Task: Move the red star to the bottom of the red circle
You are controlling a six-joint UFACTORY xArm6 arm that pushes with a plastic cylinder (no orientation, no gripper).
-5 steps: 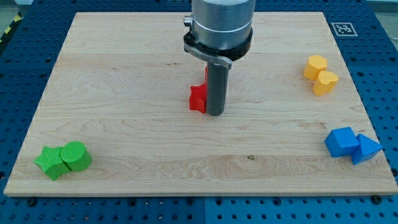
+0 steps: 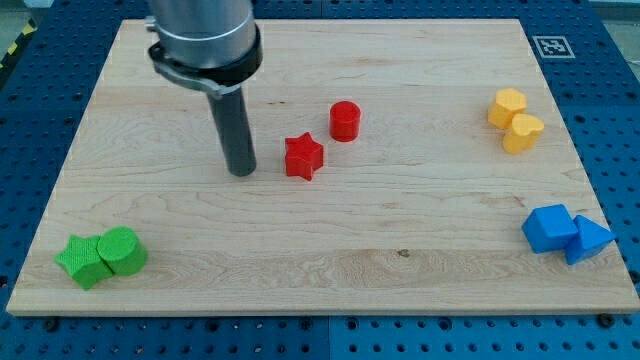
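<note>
Our arm enters from the view's top left, its grey cylindrical wrist (image 2: 205, 35) vertical; our straight dark rod hangs upright, my tip (image 2: 241, 172) resting on the tabletop (image 2: 400, 280).

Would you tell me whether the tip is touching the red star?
Apart. The camera view shows bare wood between my tip and the red star, which lies to its right.
</note>
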